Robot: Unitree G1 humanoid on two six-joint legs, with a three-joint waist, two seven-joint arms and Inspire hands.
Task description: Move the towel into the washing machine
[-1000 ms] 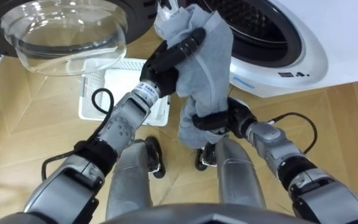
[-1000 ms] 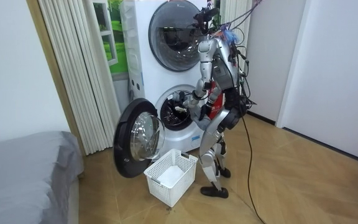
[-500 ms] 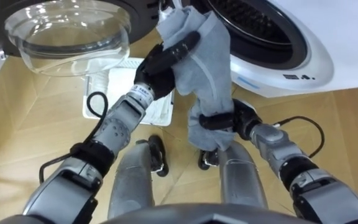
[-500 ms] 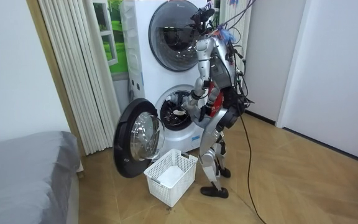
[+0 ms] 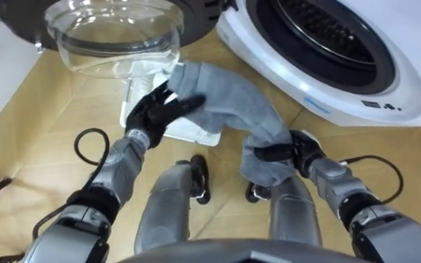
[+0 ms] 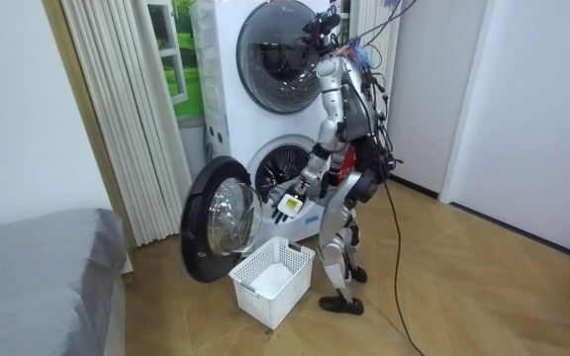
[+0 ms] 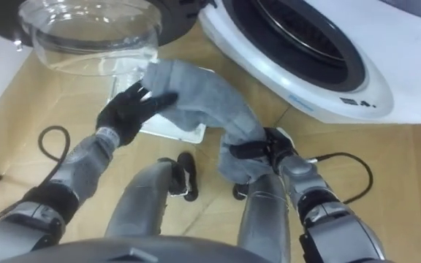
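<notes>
A grey towel hangs in an arch in front of the washing machine's open drum, below its rim. My right hand is shut on the towel's lower end, near my knees. My left hand is at the towel's upper left end with its fingers stretched out, and the cloth lies against them. In the room view I stand facing the lower washing machine, with my left hand held low before it.
The round glass door stands open to my left. A white laundry basket sits on the wooden floor below my left hand. A second machine is stacked above. Curtains and a bed lie at the room view's left.
My left hand has let go of the towel's top, opened its fingers and come down. The towel has sunk from the drum mouth to below the rim. My right hand keeps its grip.
</notes>
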